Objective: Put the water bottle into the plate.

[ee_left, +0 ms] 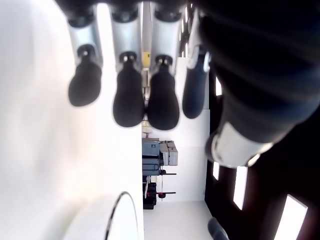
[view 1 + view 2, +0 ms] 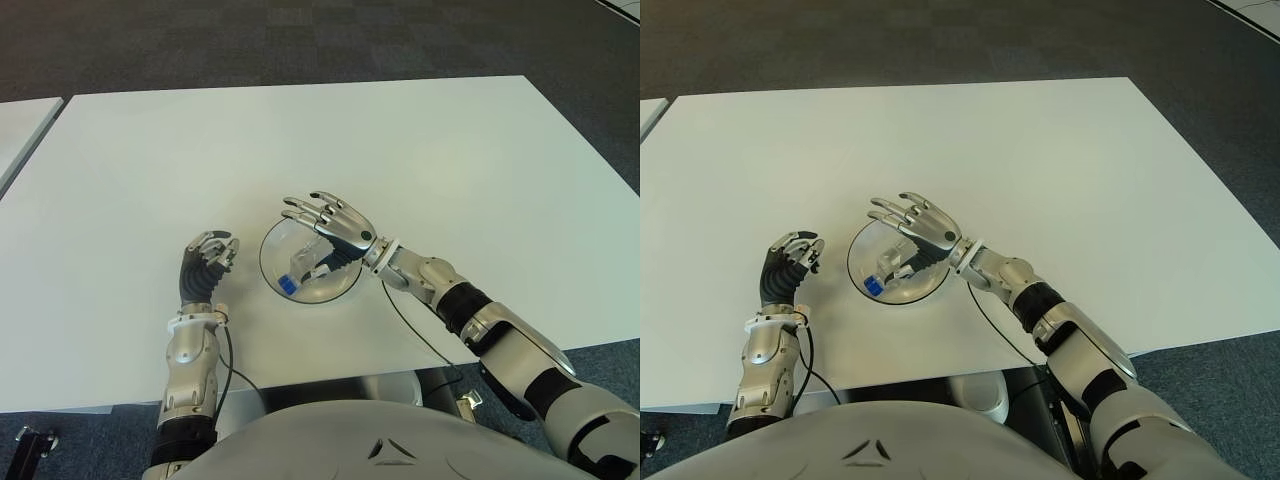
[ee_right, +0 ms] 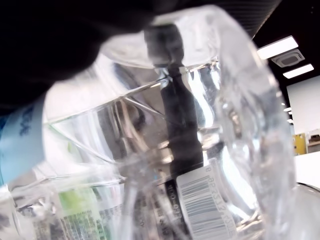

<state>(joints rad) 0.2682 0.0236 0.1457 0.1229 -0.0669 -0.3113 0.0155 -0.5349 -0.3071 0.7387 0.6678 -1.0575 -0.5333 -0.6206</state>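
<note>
The water bottle already lies in the plate; the right hand, fingers spread, is released above it; the left hand, at 9 o'clock of the plate, is loosely curled and empty.

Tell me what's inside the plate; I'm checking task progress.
The water bottle lies in the glass plate, blue cap toward the robot. The open right hand above covers its far end.

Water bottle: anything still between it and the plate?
Nothing visible. The water bottle already lies inside the plate, with the right hand over it, fingers spread. The left hand shows beside the plate, on its left.
</note>
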